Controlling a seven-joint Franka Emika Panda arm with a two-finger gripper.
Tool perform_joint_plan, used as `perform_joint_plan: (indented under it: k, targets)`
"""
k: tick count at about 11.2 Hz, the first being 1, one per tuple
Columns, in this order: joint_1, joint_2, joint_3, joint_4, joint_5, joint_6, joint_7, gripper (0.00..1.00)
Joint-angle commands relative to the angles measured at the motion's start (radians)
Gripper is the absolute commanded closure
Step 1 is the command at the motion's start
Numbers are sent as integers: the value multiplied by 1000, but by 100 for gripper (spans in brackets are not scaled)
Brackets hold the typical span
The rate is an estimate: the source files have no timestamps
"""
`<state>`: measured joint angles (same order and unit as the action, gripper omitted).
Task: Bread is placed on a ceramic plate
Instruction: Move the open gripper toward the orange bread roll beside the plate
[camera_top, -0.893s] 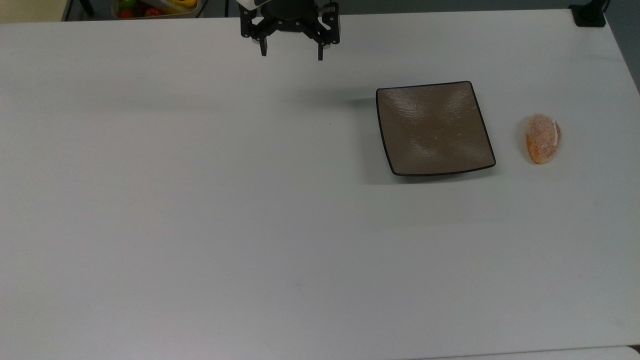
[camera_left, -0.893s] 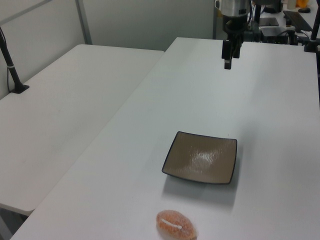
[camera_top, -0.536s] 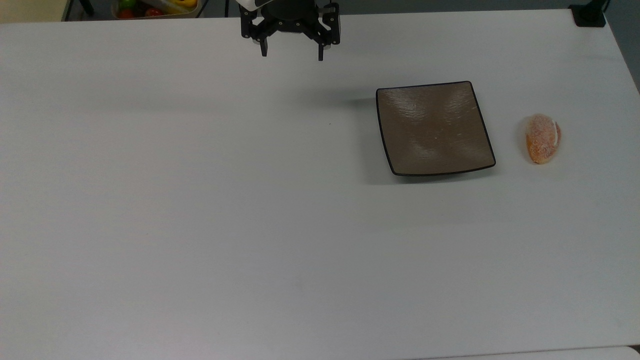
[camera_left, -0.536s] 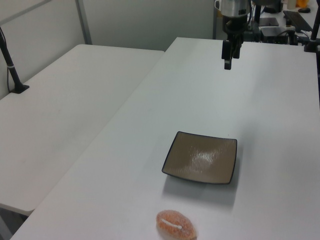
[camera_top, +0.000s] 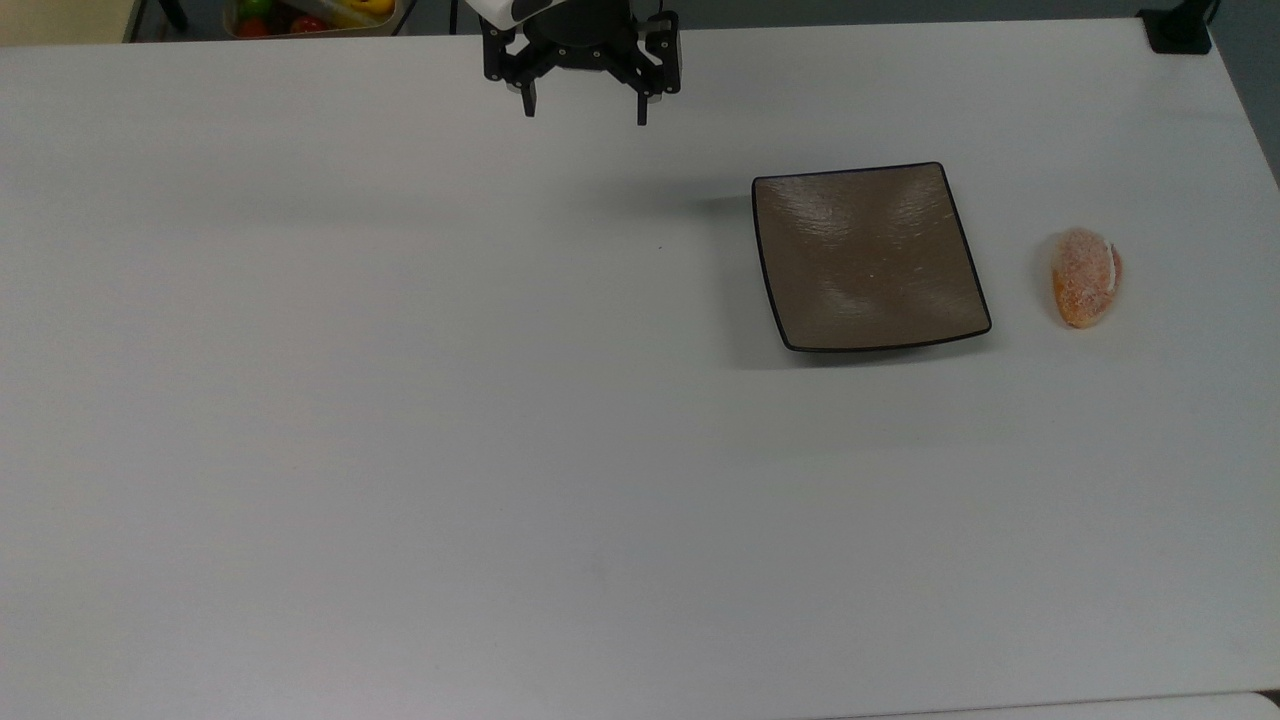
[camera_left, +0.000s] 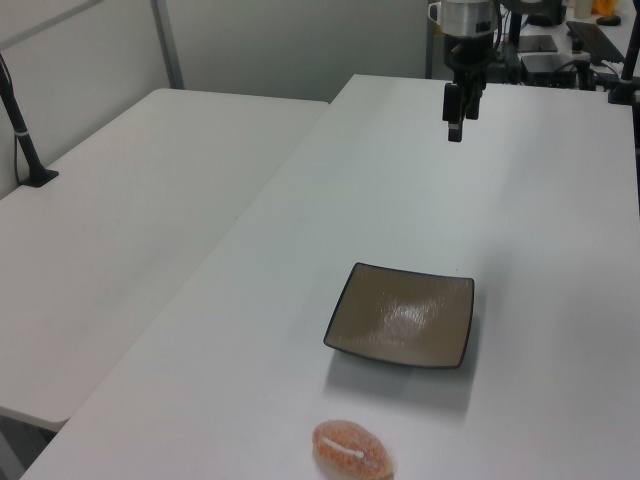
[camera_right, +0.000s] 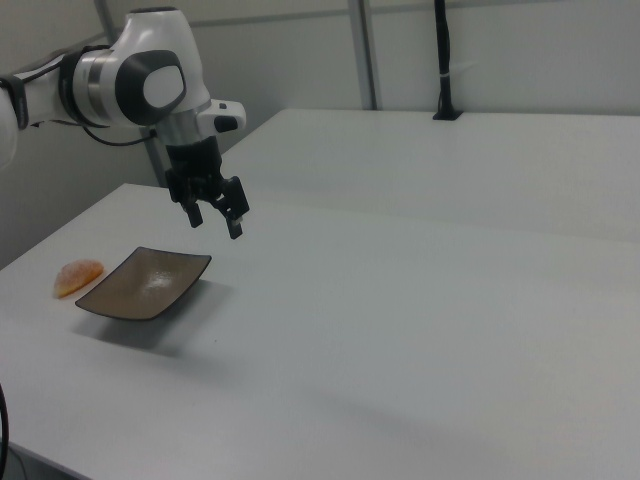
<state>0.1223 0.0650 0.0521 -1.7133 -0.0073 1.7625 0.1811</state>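
Bread (camera_top: 1085, 277): small sugared oval roll, lying on the bench (camera_top: 400, 450) just beside the ceramic plate (camera_top: 868, 258), apart from it. Likely light, soft, easily crushed; I would pinch gently across its narrow middle. My hand (camera_top: 585, 108): fingers spread, empty, hanging well away

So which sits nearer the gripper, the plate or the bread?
The plate. It lies between the gripper and the bread, which rests on the table beyond it.
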Motion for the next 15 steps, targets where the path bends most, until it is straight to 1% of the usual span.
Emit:
perform_joint_plan:
  k: [1,2,4,5,6,7,9,11,12,13,15]
  targets:
    - [16,-10,0,-14,4,31,4,0]
    - [17,-8,6,0,6,29,26,0]
    - [57,-10,9,20,23,32,66,0]
    - [62,-8,11,40,35,31,89,0]
    - [74,-8,24,43,67,34,119,0]
    - [76,-7,47,55,76,34,141,0]
    - [74,2,128,64,81,67,207,0]
    - [74,45,219,69,70,122,293,0]
    - [79,82,257,69,66,161,311,0]
    - [114,114,265,69,63,196,328,0]
    - [199,168,265,70,61,312,372,0]
